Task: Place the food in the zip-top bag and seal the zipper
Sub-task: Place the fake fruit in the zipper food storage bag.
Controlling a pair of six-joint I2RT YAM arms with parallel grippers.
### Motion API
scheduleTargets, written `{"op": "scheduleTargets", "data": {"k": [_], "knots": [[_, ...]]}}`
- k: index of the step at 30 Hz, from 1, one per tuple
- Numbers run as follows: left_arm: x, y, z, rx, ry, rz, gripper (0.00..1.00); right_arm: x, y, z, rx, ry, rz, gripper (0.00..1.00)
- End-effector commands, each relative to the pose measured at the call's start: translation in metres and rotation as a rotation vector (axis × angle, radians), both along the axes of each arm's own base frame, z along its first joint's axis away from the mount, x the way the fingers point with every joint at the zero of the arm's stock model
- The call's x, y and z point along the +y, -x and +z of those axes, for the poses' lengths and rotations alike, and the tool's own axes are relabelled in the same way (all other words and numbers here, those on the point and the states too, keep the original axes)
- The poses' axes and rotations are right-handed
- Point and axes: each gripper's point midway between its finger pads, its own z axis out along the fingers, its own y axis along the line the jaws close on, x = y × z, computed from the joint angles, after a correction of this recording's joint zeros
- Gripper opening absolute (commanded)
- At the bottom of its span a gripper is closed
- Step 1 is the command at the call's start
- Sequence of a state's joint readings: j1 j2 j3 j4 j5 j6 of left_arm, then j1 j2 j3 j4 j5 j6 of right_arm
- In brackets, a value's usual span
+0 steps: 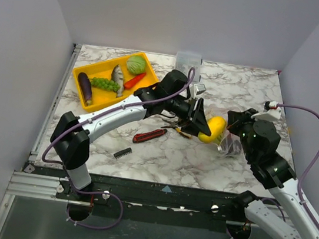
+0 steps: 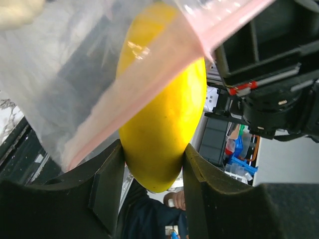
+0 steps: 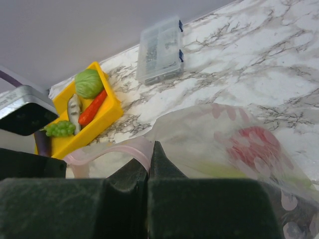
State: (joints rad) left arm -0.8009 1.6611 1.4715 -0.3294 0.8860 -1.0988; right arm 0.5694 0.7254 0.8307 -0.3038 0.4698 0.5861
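Left arm reaches from lower left to frame centre; left gripper (image 1: 202, 122) is part-closed, clamping the yellow fruit (image 2: 164, 114). Right arm bends in from lower right, right gripper (image 3: 149, 155) pinched tight on the zipper (image 3: 124, 149). The zip-top bag (image 3: 224, 144) sits right of centre, its strip across the fruit. Remaining food is in the yellow tray (image 1: 110, 59), upper left.

The tabletop (image 1: 241, 89) is lying open at far right and near-centre — tray (image 1: 98, 66) is blocking the far-left corner, box (image 1: 188, 58) the back edge, knife (image 1: 149, 135) and pliers (image 1: 179, 130) are sitting under the left arm (image 1: 118, 117), fruit (image 1: 213, 129) and bag (image 1: 230, 144) filling the middle.
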Motion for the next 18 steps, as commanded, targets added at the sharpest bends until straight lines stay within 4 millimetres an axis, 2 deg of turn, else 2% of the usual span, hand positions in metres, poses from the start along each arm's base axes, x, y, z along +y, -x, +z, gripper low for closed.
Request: {"op": "scheduleTargets", "data": {"k": [1, 5, 8, 9, 11, 12, 16, 18], "knots": [[-0.005, 0.003, 0.003, 0.05, -0.009, -0.02, 0.31, 0.004, -0.001, 0.021, -0.067, -0.042, 0.015, 0.0], [-0.017, -0.013, 0.011, 0.014, -0.006, 0.03, 0.44, 0.005, -0.002, 0.018, -0.051, -0.058, 0.006, 0.0], [-0.019, -0.021, 0.018, -0.046, 0.002, 0.079, 0.59, -0.003, -0.003, 0.014, -0.018, -0.06, -0.045, 0.0], [-0.018, -0.025, 0.016, -0.069, -0.013, 0.101, 0.66, -0.005, -0.003, 0.011, -0.002, -0.056, -0.062, 0.0], [-0.013, -0.027, 0.011, -0.107, -0.039, 0.122, 0.67, -0.008, -0.003, 0.01, 0.013, -0.046, -0.078, 0.0], [-0.011, -0.03, 0.007, -0.132, -0.058, 0.135, 0.73, -0.009, -0.003, 0.009, 0.019, -0.04, -0.081, 0.0], [-0.005, -0.029, -0.005, -0.158, -0.096, 0.129, 0.73, -0.012, -0.002, 0.011, 0.017, -0.032, -0.093, 0.0], [-0.003, -0.029, -0.003, -0.179, -0.094, 0.126, 0.69, -0.014, -0.002, 0.012, 0.012, -0.028, -0.098, 0.0]]}}
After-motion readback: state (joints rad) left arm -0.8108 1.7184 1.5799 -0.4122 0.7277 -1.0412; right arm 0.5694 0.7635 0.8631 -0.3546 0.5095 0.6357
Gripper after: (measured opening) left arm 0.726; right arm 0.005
